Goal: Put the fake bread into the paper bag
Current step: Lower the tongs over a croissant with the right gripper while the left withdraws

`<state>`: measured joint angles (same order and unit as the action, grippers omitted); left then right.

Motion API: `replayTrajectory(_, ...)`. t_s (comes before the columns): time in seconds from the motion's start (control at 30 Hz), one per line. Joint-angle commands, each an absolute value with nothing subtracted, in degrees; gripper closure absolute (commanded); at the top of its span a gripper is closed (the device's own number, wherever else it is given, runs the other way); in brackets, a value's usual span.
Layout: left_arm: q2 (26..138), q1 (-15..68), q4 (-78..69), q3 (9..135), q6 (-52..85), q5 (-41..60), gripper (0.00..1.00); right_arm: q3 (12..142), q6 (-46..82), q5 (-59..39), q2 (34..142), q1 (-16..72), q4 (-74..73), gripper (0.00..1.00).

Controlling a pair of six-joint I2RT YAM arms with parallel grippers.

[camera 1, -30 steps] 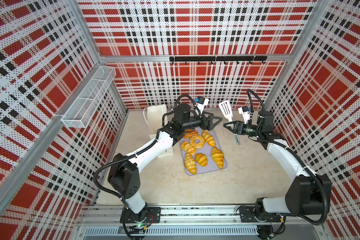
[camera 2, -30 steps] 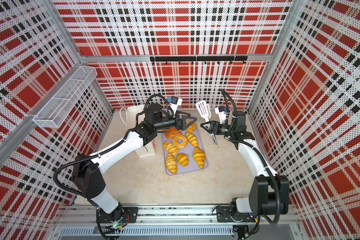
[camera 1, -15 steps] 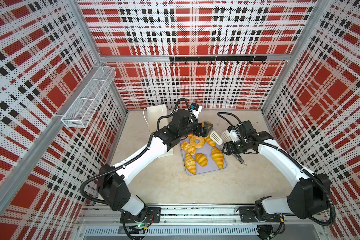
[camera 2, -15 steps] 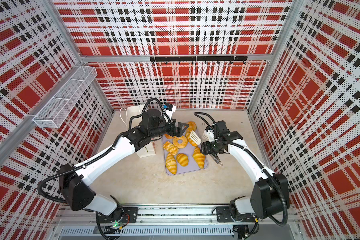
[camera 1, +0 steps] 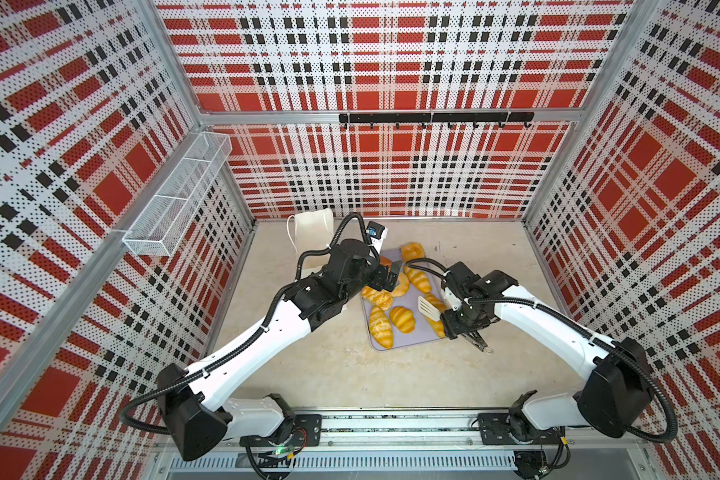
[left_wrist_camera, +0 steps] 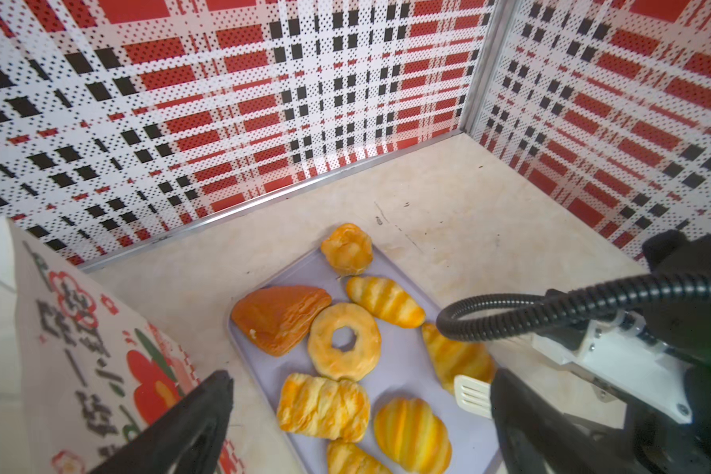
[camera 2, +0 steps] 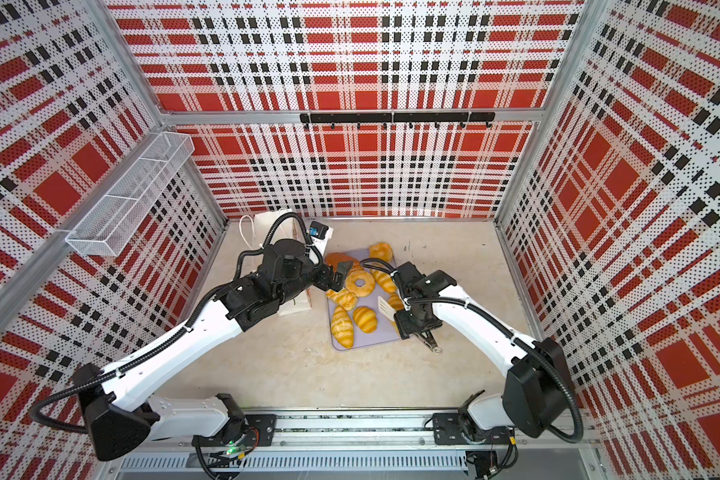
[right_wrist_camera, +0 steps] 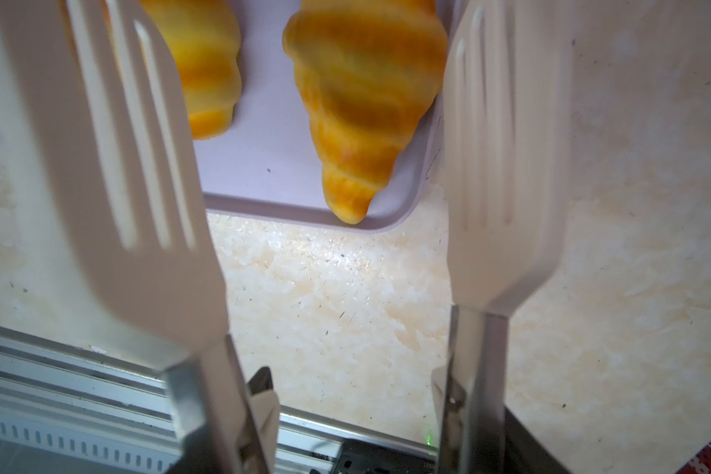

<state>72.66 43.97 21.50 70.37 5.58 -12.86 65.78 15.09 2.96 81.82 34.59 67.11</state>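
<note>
The right end effector (camera 1: 454, 326) is clamped on the metal handles of a pair of white slotted-blade tongs (right_wrist_camera: 111, 164), whose blades stand spread. Between them lies a striped golden-brown toy croissant (right_wrist_camera: 366, 102), in the near right corner of the flat lilac rectangular tray (right_wrist_camera: 263, 172). Its long axis runs along the tray's long edge, pointed tip toward the near rim. The blades flank its width, one over the tray and the other at the tray's outer edge above the beige marbled surface (right_wrist_camera: 345, 312). How high they hang I cannot tell. The right arm is plainly the nearer to this piece.

The left end effector (camera 2: 338, 277) is spread wide and empty, hovering by the darker brown loaf (left_wrist_camera: 280, 318) and the ring doughnut (left_wrist_camera: 343, 342). The tall white paper bag (left_wrist_camera: 79, 328) with its red flower print stands just beside the tray's left edge, partly under the left arm. All eight pieces of fake bread (camera 1: 402, 319) lie on the tray. They look rounded and probably squashy, so a squeeze across the croissant's middle seems the safest hold.
</note>
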Motion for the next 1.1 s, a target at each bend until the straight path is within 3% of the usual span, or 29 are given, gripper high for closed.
replayTrajectory(0.0, 69.01, 44.48, 23.25, 68.64, 3.73, -18.02, 0.01, 66.00, 18.51, 5.98, 83.27, 35.86, 69.75, 0.31)
replayTrajectory(0.57, 57.46, 46.41, 28.05, 63.65, 2.06, -28.70, 0.01, 69.89, 18.46, 8.15, 91.82, 36.82, 70.70, 0.33)
replayTrajectory(1.07, 53.91, 46.32, 30.67, 61.79, 2.20, -30.82, 0.01, 74.30, 17.24, 10.09, 96.69, 39.37, 73.53, 0.39)
